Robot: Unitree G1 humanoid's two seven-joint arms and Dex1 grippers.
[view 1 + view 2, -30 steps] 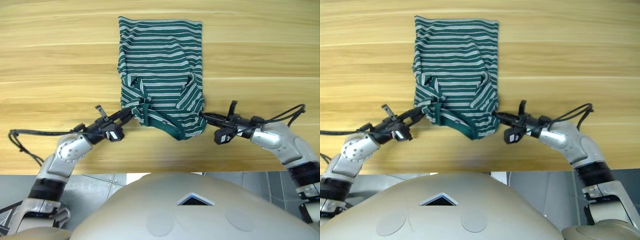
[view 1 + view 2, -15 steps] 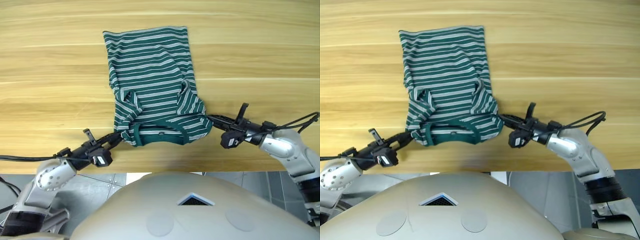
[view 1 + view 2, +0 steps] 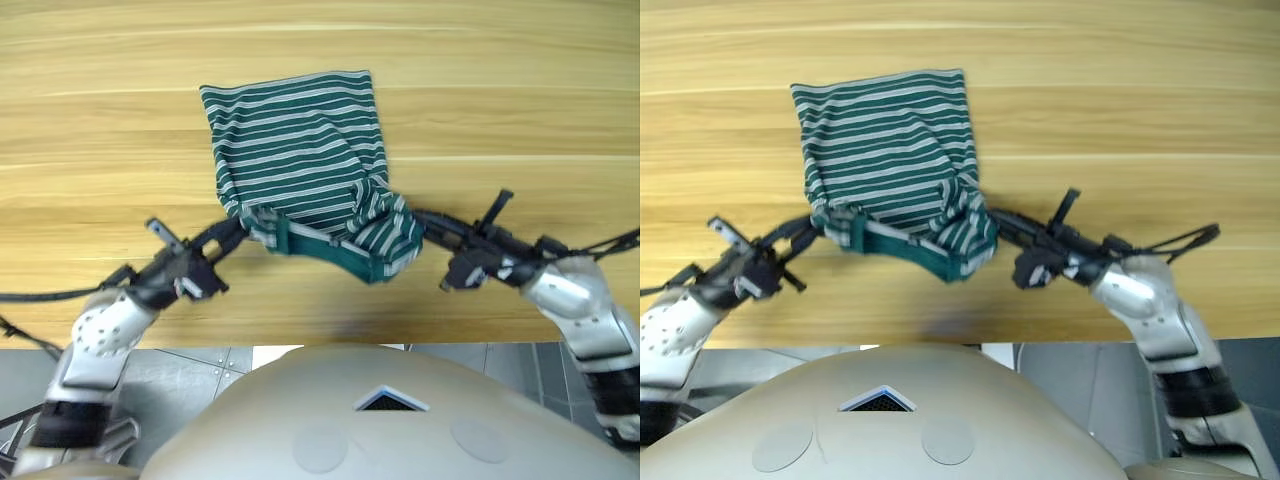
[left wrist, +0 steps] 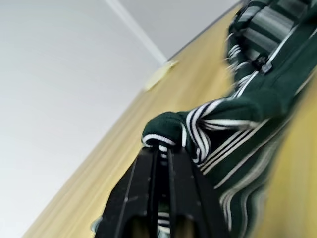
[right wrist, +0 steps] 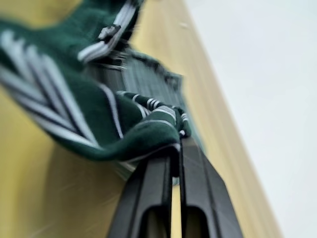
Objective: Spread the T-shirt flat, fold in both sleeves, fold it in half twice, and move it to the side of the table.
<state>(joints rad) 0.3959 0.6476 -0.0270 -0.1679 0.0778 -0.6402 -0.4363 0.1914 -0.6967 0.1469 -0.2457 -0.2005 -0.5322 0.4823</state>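
A green T-shirt with white stripes lies lengthwise on the wooden table, its sleeves folded in. Its far hem rests flat on the wood. Its near, collar end hangs lifted above the table and sags between my two grippers. My left gripper is shut on the near left corner, and the cloth bunches over its fingers. My right gripper is shut on the near right corner, where a fold of cloth is pinched between its fingers.
Bare wood surrounds the shirt on the left, the right and beyond it. The table's near edge runs just behind my grippers, with grey floor below. Black cables trail from both wrists.
Both grippers have risen with the near end of the shirt. The collar end has lifted off the wood and now sags between them.
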